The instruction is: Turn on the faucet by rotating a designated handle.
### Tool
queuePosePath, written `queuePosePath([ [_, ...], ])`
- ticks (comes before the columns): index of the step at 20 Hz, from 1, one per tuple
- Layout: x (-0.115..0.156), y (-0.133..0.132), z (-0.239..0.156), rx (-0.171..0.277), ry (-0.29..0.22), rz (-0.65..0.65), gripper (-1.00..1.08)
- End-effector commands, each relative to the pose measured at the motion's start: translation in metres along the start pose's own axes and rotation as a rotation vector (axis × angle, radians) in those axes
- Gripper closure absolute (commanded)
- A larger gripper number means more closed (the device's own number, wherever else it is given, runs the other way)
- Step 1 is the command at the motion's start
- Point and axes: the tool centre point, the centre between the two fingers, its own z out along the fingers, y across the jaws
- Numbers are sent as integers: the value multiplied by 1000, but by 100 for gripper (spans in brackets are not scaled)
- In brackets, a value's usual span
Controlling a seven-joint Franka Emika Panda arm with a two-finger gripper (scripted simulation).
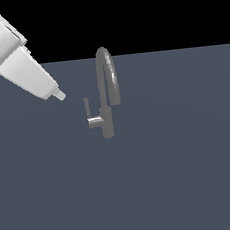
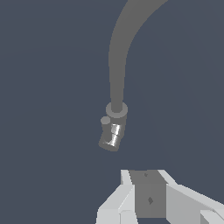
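The faucet (image 1: 104,100) is a small grey tap with a tall arched spout, standing upright on the dark flat surface. Its handle (image 1: 86,109) is a thin flat lever pointing up from a short stub (image 1: 94,121) on the exterior view's left of the body. My gripper (image 1: 60,95) hangs to the left of the handle and slightly higher, apart from it, with the fingers together and nothing between them. In the wrist view the faucet (image 2: 116,78) shows from above with its shiny stub (image 2: 112,136). My gripper (image 2: 148,192) sits short of it, and the lever is hard to make out there.
The dark grey-blue surface (image 1: 183,170) stretches around the faucet with nothing else on it. My white arm (image 1: 10,52) comes in from the exterior view's upper left.
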Motion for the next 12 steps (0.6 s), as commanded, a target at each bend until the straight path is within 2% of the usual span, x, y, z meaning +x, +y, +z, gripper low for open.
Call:
queuePosePath([
  [1, 0, -4, 5, -7, 10, 17, 108],
  [12, 3, -26, 38, -50, 74, 122, 108],
])
